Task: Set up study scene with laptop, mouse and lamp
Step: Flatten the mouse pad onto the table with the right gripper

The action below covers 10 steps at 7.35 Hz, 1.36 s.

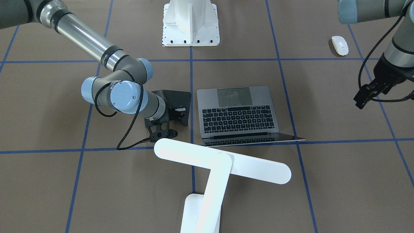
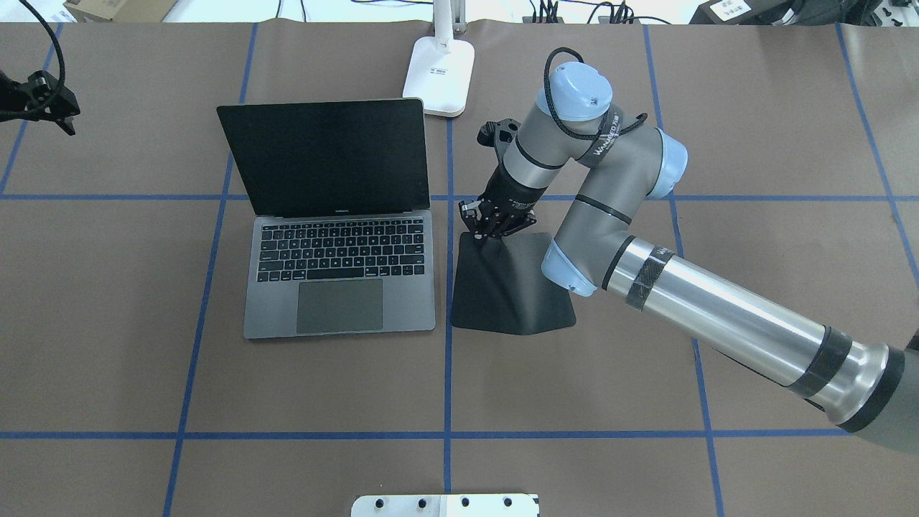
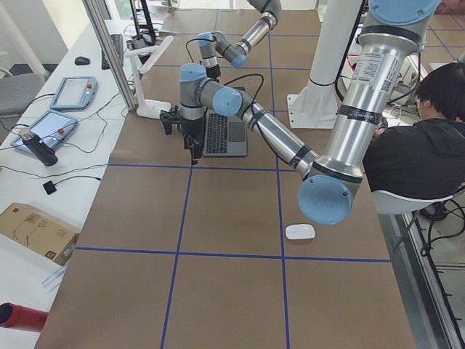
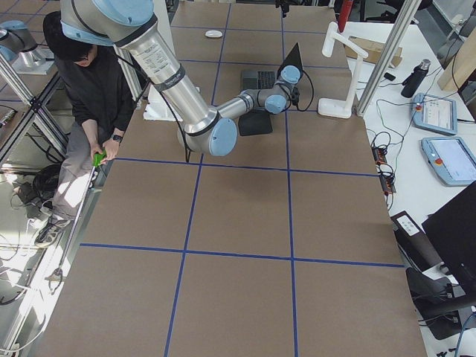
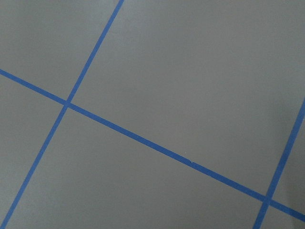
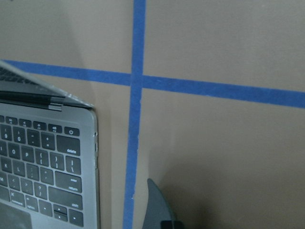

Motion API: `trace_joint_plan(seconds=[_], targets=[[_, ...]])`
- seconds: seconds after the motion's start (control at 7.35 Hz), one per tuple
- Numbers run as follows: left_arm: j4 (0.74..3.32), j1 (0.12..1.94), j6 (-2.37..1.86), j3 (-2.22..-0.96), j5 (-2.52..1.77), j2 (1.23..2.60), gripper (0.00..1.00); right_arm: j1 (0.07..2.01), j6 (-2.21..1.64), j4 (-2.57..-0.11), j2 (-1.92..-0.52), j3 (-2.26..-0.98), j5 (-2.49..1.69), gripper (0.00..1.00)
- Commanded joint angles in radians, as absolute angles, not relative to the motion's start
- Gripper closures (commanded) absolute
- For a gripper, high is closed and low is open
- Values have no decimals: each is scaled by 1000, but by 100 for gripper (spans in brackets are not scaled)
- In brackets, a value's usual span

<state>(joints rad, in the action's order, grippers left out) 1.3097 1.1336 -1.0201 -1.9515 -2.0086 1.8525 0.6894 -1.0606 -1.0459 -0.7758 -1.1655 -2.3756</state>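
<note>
The laptop lies open at mid-table, its screen dark; it also shows in the front view and in the right wrist view. A black mouse pad lies to its right. My right gripper is shut on the pad's far-left corner, which is lifted off the table. The white mouse sits far off on my left side, near my left gripper, which hangs above the table, open and empty. The white lamp stands behind the laptop on its base.
The white ribbed pedestal stands at the table's near edge. Blue tape lines grid the brown table. A seated person is beside the table, and tablets lie on a side bench.
</note>
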Motion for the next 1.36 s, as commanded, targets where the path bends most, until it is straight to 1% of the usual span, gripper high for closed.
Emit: trace_joint_plan(seconds=[0.0, 0.95, 1.22], targets=[[1310, 1132, -1020, -1951, -2008, 1853, 0, 687, -1049, -1040, -784, -1167, -2372, 100], [1324, 1132, -1022, -1937, -2008, 1855, 0, 710, -962, -1042, -819, -1196, -2388, 100], [1325, 1132, -1023, -1936, -2008, 1855, 0, 707, -948, -1040, -836, -1225, -2385, 100]])
